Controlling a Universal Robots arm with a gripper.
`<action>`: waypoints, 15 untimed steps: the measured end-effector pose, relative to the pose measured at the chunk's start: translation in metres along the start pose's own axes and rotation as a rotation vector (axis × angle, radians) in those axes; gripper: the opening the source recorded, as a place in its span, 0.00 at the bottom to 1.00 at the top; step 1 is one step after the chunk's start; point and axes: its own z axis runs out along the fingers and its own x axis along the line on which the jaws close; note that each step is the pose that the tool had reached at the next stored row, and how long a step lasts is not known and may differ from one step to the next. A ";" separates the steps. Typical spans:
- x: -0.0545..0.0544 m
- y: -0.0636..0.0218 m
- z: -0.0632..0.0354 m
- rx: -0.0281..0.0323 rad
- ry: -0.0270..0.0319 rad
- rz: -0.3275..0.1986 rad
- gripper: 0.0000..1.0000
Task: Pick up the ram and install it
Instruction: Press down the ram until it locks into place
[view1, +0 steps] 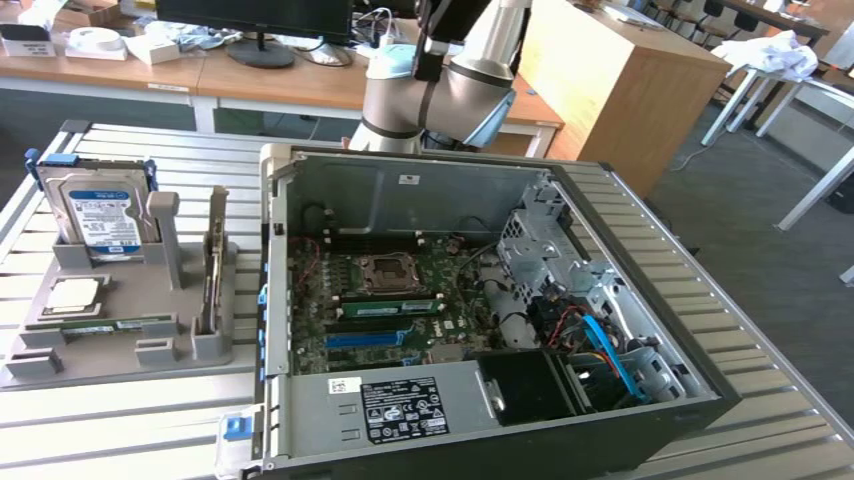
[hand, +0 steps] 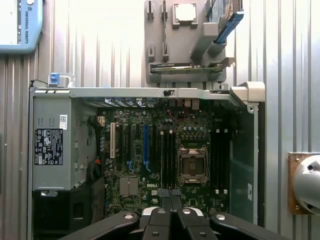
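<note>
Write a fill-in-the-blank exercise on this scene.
1. The gripper hovers over the open computer case with its fingers ___.
2. The ram lies on the grey holder, at the exterior view's ___ of the case.
3. The hard drive stands ___ in that holder.

Missing words: shut; left; upright.

We see our arm (view1: 447, 80) as a fat silver-grey tube with a rounded joint capped in pale blue, at the top centre of the exterior frame. Our gripper (hand: 172, 210) is matte black, its angular links carrying small round silver screws along the wrist frame's lower edge.
</note>
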 end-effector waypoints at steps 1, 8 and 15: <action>0.000 0.0000 0.0007 0.0000 0.0000 0.000 0.10; 0.000 -0.0003 0.0088 0.0000 0.0000 0.000 0.10; 0.000 -0.0006 0.0212 0.0000 0.0001 0.000 0.10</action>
